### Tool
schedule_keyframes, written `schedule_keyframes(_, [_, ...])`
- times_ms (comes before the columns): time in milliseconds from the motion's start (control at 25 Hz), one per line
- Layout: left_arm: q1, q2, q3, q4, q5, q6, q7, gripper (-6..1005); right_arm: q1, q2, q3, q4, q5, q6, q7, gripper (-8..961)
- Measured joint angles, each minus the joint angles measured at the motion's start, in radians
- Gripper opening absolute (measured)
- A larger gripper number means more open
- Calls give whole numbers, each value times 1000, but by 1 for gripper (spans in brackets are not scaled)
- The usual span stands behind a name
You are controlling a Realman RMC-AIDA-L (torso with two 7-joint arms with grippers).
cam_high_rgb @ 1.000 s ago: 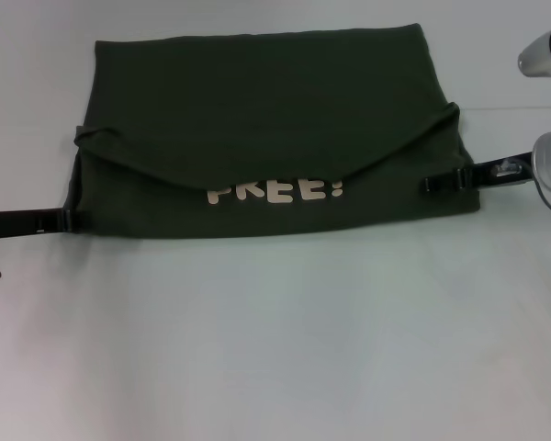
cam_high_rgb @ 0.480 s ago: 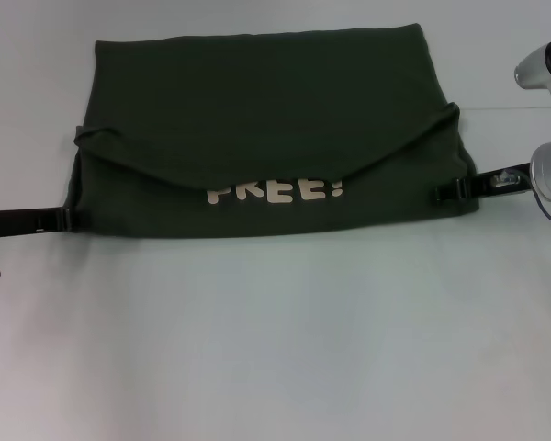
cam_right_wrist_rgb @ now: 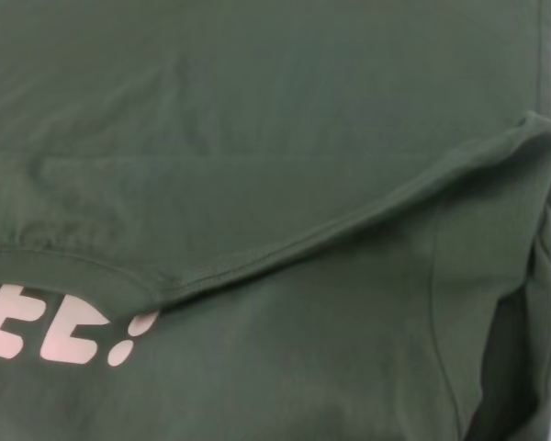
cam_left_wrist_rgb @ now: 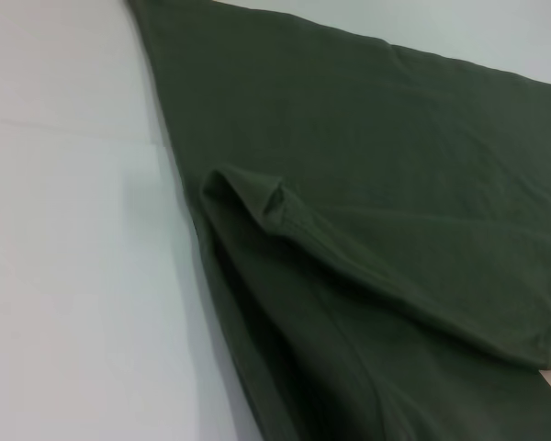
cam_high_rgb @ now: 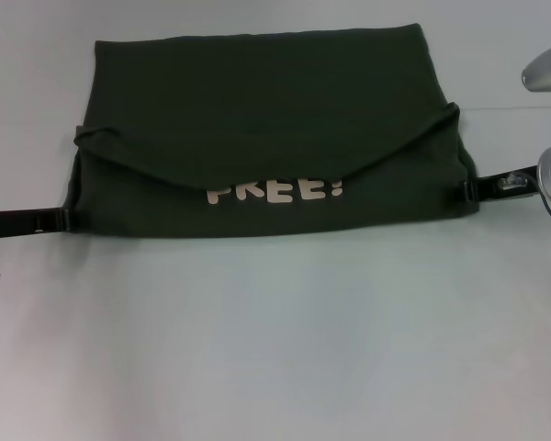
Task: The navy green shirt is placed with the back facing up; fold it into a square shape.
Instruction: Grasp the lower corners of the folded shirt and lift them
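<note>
The shirt [cam_high_rgb: 266, 129] lies flat on the far half of the tabletop [cam_high_rgb: 275, 340], folded into a broad, roughly rectangular slab of soft dark olive cloth. Its top layer is a flap whose hemmed edge sags in a shallow curve across the front — beneath the low point of that curve show the bottoms of white block letters [cam_high_rgb: 275, 191], half covered by the flap. The flap's two ends rise to small puckered corners at the left and right edges. In the left wrist view the left corner shows as a rolled bump over layered folds [cam_left_wrist_rgb: 257, 197]; in the right wrist view the stitched hem runs diagonally above the lettering [cam_right_wrist_rgb: 73, 335].

The left gripper [cam_high_rgb: 62, 220] sits low at the shirt's near-left corner, its dark fingers at the cloth edge. The right gripper [cam_high_rgb: 470, 190] is at the right edge, just at the cloth. For both jaws, I cannot tell how far open they are, nor whether the left one holds any cloth.

The tabletop is plain, smooth and pale.
</note>
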Motion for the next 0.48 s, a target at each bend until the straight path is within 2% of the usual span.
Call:
schedule_keyframes(280, [-1,4,0,1,1,5,0,58,-10,-1,5,-8,1,-5,-5,181])
schedule_keyframes(480, [-2,16,0,1,-1,35,-8,58,-19,-4,7,-19,2,-22,-8,34])
